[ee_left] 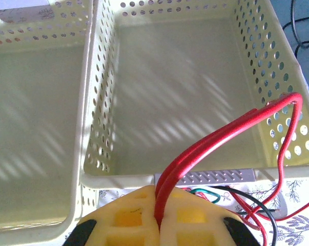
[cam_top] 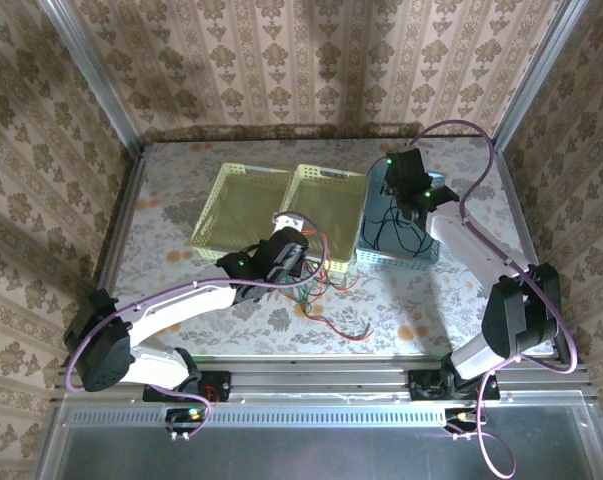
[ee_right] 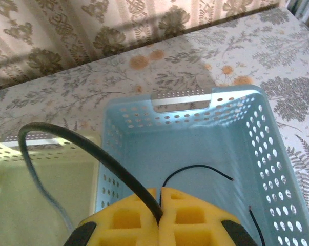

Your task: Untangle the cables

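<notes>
Cables [cam_top: 331,305]: red, green and black tangle lies on bench [cam_top: 171,215]. The left pincer [ee_left: 158,218] is clenched on red cable [ee_left: 246,119] at yellow basket [ee_left: 118,178] rim; the right pincer [ee_right: 160,207] is clenched on black cable [ee_right: 100,154] above blue basket [ee_right: 277,154].

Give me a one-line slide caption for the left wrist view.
Left gripper shut on a doubled red cable beside the near rim of an empty cream basket.

Floral table [cam_top: 431,300] bears two yellow baskets [cam_top: 209,207], a blue basket [cam_top: 396,258] — seemingly tangled cables [cam_top: 326,318].
</notes>
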Controlling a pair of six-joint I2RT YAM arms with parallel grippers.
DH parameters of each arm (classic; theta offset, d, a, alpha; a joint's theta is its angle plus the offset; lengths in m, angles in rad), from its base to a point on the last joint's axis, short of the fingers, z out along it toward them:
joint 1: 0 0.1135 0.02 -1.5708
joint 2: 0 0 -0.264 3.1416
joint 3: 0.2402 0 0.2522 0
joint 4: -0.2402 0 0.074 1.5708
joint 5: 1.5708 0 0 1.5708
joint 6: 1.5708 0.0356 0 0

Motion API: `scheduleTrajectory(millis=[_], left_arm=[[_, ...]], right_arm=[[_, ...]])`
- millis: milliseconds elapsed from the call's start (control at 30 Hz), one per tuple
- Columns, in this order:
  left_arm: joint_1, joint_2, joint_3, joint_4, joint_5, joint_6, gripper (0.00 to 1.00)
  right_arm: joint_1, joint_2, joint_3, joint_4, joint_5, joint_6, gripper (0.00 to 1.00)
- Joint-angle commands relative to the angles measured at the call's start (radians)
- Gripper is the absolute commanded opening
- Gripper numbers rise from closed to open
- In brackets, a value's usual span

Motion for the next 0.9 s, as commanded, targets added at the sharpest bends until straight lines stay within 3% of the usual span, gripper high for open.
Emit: scheduleTrajectory(millis=[0, 33, 133, 200, 467, 600, 767, 867], left_arm=[[-0.005, 0.014, 0.004, -0.020, -0.011, -0.020, 0.00], [-0.005, 0.016, 0.005, -0.021, -0.009, -0.017, 0.00], [-0.004, 0.017, 0.005, -0.020, -0.006, -0.012, 0.00], [-0.004, 0.017, 0.002, -0.017, 0.003, -0.010, 0.00], [0.007, 0.018, -0.009, -0.012, 0.031, -0.006, 0.00], [0.030, 0.005, -0.029, 0.000, 0.072, -0.016, 0.00], [0.059, -0.006, -0.051, 0.017, 0.130, -0.022, 0.00], [0.063, -0.005, -0.050, 0.008, 0.145, -0.021, 0.00]], right_arm=[[-0.007, -0.010, -0.050, -0.027, 0.075, 0.087, 0.00], [-0.010, -0.016, -0.066, -0.023, 0.074, 0.099, 0.02], [-0.013, -0.026, -0.078, -0.057, 0.054, 0.122, 0.37], [-0.013, -0.049, -0.094, -0.073, 0.016, 0.111, 0.43], [0.029, -0.335, -0.312, -0.070, -0.143, 0.045, 0.42], [0.121, -0.424, -0.417, -0.055, -0.332, 0.006, 0.42], [0.324, -0.380, -0.480, 0.023, -0.585, -0.087, 0.41], [0.395, -0.284, -0.432, -0.006, -0.638, -0.161, 0.39]])
